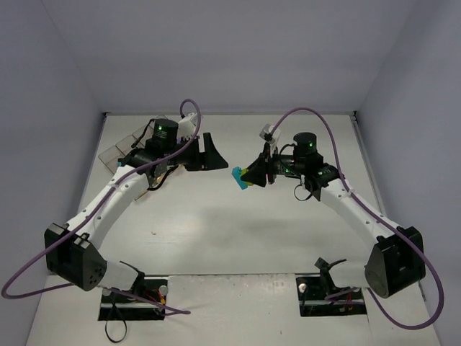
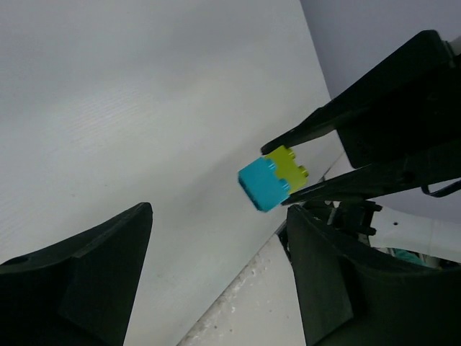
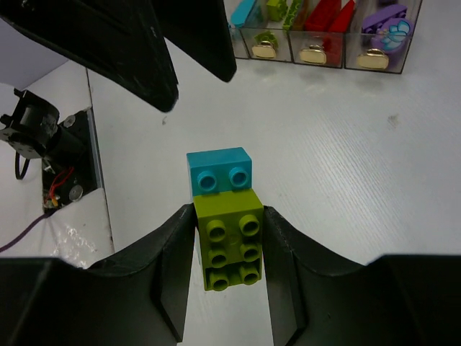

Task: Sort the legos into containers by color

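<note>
Nearest the right wrist lens, we record the right gripper pinching a lime green lego between its two fingers, studs facing the camera. We note a cyan lego touching the lime one's far end and projecting beyond the fingertips at frame centre. Both bricks hang clear above the white table.

Along the top edge of that view the containers stand in a row. We see lime, red and purple pieces in separate bins. A cyan piece shows at the left end, but its bin is partly hidden.

From the left wrist view, we find the left gripper spread wide, its fingers at the lower corners and the held bricks right of centre.

Overhead, the two grippers face each other at mid-frame, apart, with the bricks between them.
</note>
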Controlling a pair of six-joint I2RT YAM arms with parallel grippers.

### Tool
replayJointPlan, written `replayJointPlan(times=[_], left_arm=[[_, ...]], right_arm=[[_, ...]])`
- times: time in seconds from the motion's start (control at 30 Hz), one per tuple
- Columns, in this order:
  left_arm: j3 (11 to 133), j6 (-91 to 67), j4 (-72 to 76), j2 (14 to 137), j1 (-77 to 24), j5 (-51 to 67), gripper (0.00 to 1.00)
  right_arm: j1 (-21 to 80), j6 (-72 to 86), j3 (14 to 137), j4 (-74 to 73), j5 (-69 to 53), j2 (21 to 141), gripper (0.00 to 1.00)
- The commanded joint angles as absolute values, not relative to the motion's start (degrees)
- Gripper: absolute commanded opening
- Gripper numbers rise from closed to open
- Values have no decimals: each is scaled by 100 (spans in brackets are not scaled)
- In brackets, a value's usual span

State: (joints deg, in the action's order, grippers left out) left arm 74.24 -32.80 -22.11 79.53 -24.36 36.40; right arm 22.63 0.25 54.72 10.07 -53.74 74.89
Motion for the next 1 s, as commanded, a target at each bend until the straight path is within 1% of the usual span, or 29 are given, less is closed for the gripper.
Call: replayJointPlan(times=[0.0,0.17,0.4,0.47,0.5,0.57,0.6,0.7,0.87,0.93,0.97], left_arm=[[7454,-4173,-1521,7664,-2741,3605,69],[7471,-4623,-1371,7813,-2900,3340,69],[7681,-4676,-2091,7998,-3041,2927,68],[7673,-4693,-2250,8033,-3059,2866,64],[7655,-4711,-2276,8042,-3067,2857,60],[7646,-4763,-2311,8077,-3128,2830,57],[7664,-4781,-2390,8103,-3155,2778,53],[7734,-4816,-2470,8200,-3304,2629,50],[7673,-4957,-2207,8297,-3480,2488,50],[7655,-5018,-2093,8358,-3533,2479,42],[7647,-5027,-2074,8376,-3542,2479,30]], right_arm=[[2434,-465,5818,1407,-5616,7453,0],[2733,-755,5915,1231,-5353,7523,0],[2935,-870,5906,1204,-4922,7515,0],[2962,-879,5889,1204,-4773,7497,0],[2971,-888,5871,1204,-4755,7480,0],[3006,-896,5871,1213,-4667,7471,1],[3023,-905,5871,1213,-4606,7445,1],[3102,-932,5871,1204,-4342,7436,1],[3190,-940,5897,1213,-4210,7462,1],[3225,-932,5906,1213,-4131,7471,2],[3226,-932,5906,1213,-4122,7471,2]])
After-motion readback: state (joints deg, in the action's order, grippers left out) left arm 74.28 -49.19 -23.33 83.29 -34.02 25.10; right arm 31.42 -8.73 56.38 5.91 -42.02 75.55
